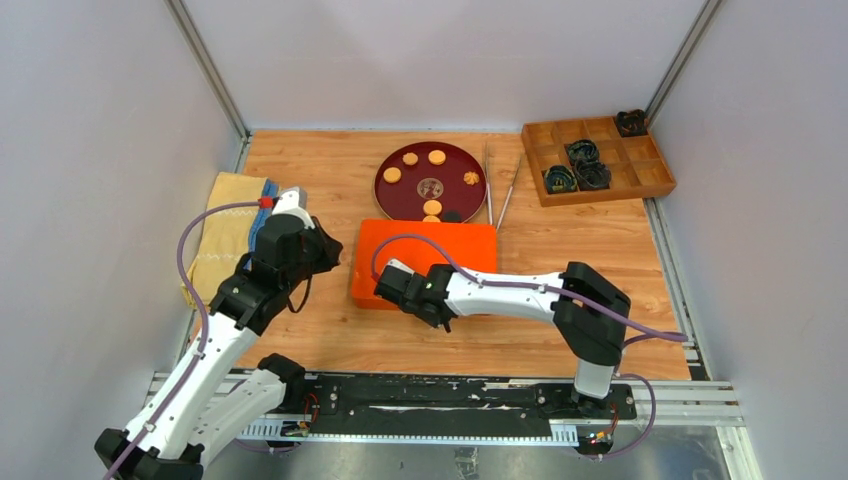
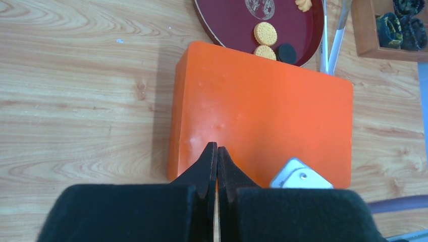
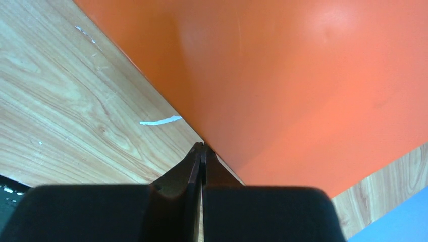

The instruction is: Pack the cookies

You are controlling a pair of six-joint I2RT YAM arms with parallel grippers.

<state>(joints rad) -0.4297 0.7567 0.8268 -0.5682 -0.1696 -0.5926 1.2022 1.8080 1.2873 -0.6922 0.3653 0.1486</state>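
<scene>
Several cookies lie on a dark red round plate (image 1: 405, 195) at the back: flat tan cookies (image 1: 410, 158), a knobbly orange-brown one (image 1: 471, 178) and a black one (image 1: 452, 215). The left wrist view shows two tan cookies (image 2: 265, 34), the black cookie (image 2: 286, 52) and the plate (image 2: 227, 20). An orange box (image 1: 440, 255) lies shut in front of the plate. My left gripper (image 1: 337, 257) (image 2: 217, 146) is shut and empty just off the box's (image 2: 262, 111) left side. My right gripper (image 1: 383, 290) (image 3: 203, 145) is shut and empty at the near left edge of the box (image 3: 303, 75).
A wooden compartment tray (image 1: 650, 175) at the back right holds dark rolled-up cloths (image 1: 582, 152). Metal tongs (image 1: 490, 185) lie between plate and tray. A yellow cloth (image 1: 228, 235) lies by the left wall. Walls close in three sides.
</scene>
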